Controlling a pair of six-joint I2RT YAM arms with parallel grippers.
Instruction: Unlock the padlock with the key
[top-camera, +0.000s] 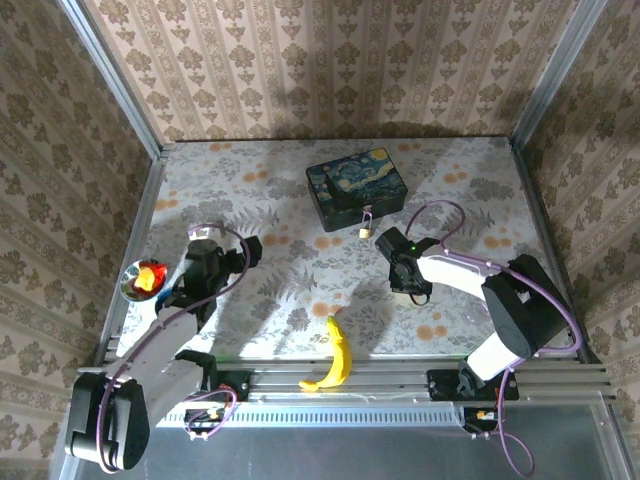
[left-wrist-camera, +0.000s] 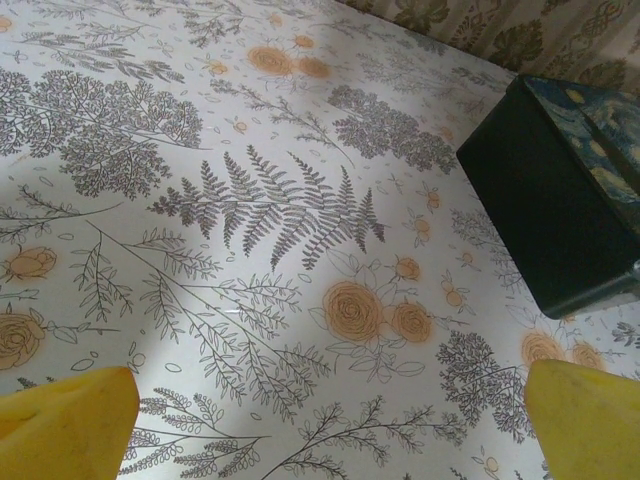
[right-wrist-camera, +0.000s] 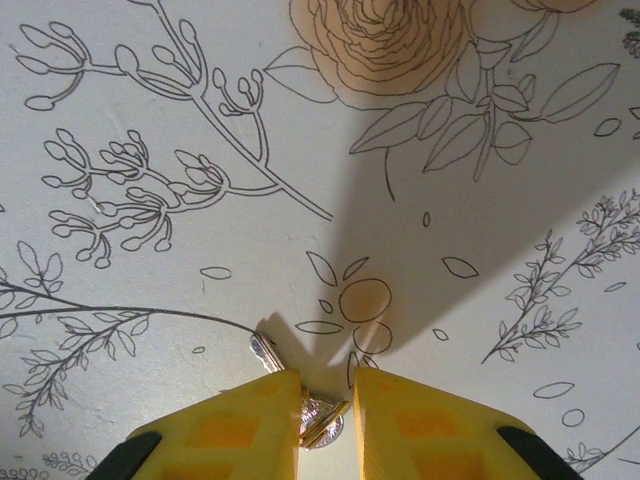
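Near edge first: banana (top-camera: 338, 358) lay at 6 o'clock of the tabletop (top-camera: 250, 300), off-task.

Right end effector (right-wrist-camera: 327, 405) was down at the surface. Its jaws were narrowed to a slit with the key (right-wrist-camera: 318, 425) in it by its round head. The blade poked out flat toward 10 o'clock in the wrist view. The key looked flat on the tabletop, not lifted. Couldn't tell whether the fingers (right-wrist-camera: 400, 420) had real pressure on it.

Left end effector (left-wrist-camera: 328, 400) hung wide open and empty at roughly 9 o'clock of the tabletop, with the painted box (top-camera: 355, 188) at its 2 o'clock.

Padlock (top-camera: 367, 230) sat against the box's front face, about 11 o'clock from the right end effector and well apart from the key. It looked hooked to the clasp, but it was too small to confirm.

My read on the step, picking up the key:
- Pinch the head only and leave the whole blade free.
- A thin flat key will likely pivot or skate, so finish the squeeze before any lift.
- Raise slowly and check the blade's heading.
- The left end effector will probably need to steady the padlock for insertion.
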